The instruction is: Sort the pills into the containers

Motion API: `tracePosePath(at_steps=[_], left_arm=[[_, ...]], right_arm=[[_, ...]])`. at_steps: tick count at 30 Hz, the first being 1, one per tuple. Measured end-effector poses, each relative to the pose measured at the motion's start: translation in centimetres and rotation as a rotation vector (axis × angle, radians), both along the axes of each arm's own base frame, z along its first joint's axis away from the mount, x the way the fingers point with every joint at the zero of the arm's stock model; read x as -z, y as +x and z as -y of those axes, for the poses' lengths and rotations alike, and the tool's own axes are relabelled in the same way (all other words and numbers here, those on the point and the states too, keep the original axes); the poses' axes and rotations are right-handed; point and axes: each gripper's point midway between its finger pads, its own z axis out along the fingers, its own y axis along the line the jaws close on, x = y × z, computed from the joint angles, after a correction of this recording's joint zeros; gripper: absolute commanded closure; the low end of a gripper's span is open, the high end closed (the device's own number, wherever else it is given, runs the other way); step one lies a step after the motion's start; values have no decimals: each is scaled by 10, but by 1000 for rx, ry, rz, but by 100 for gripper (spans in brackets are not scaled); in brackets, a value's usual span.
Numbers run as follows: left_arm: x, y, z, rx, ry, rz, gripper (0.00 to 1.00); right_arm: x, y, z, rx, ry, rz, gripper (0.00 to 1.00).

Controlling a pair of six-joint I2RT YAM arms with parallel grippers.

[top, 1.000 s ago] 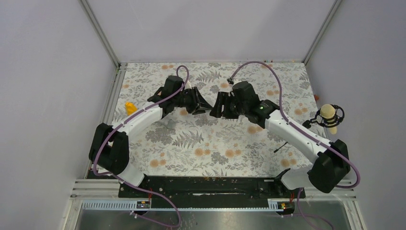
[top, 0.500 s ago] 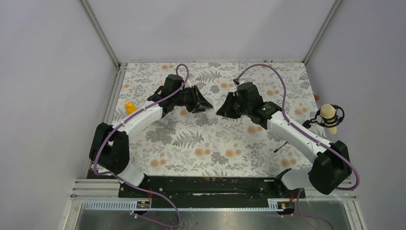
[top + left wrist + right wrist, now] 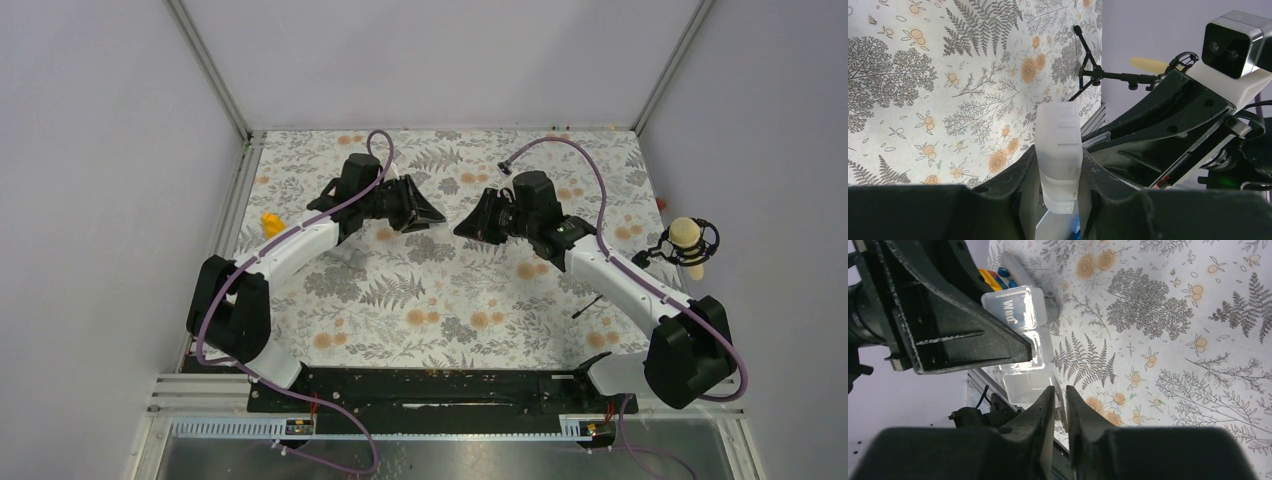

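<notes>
Pill organizer (image 3: 1060,150) mostly covered up.
In the top view we lose it under the arms. The left gripper (image 3: 1059,175) hides part of its middle. We cannot tell what the coloured bits (image 3: 992,278) behind it are, or whether the right gripper (image 3: 1060,392) pinches its lid.

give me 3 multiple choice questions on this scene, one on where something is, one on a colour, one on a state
1. Where is the yellow object?
A) near the table's left edge, beside the left arm
B) dead centre
C) far right corner

2. What colour is the pill box?
A) amber
B) clear, colourless
C) blue

3. The left gripper is:
A) open, empty
B) shut on the pill box
C) lying flat on the table

Answers: A, the top view shows it left of that arm; B, both wrist views show see-through plastic; B, its fingers press the box's sides.
</notes>
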Motion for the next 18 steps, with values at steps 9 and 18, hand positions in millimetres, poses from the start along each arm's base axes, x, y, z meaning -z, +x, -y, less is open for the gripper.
tracePosePath(at_steps=[9,18], left_arm=[[-4,5,0,2,-20,18,12],[11,29,-30,-105,68,29,1]], right_arm=[[-10,1,-2,-31,46,29,100],[14,10,22,40,-58,10,100]])
